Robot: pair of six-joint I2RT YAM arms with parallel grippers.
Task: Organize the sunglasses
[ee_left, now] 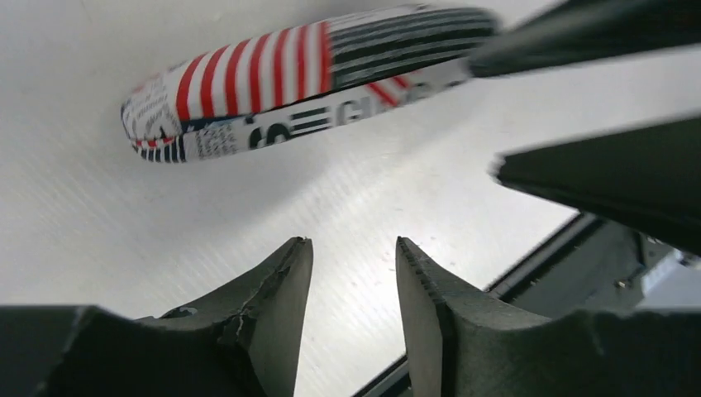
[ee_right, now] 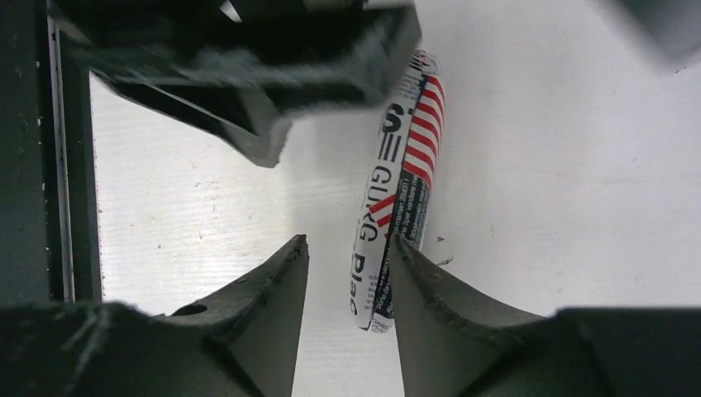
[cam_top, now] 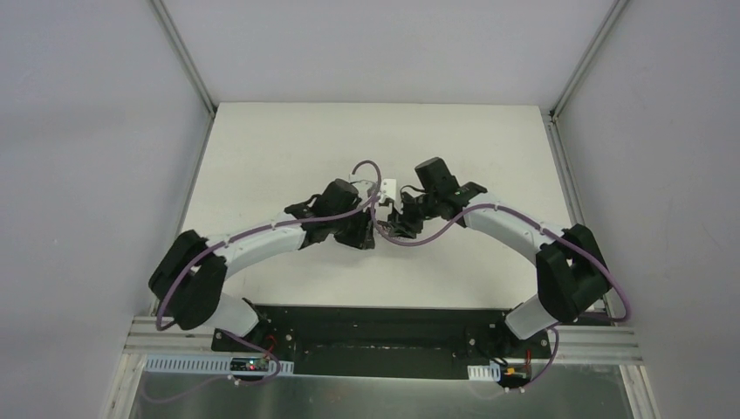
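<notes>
The oblong case [ee_right: 402, 165] bore red-and-white stripes, black stripes and black print. Only fragments such as "GU" and "Plac" were legible. It lay on the white worktop [ee_right: 562, 165]. The left pincer [ee_left: 351, 265] stood partly open and empty. The right pincer [ee_right: 347, 265] stood partly open over the case's end, not clamping it. Where the sunglasses were, no view showed.

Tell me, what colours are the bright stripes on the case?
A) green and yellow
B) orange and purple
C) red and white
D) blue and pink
C: the case lying on the table has red and white stripes next to black ones.
</notes>
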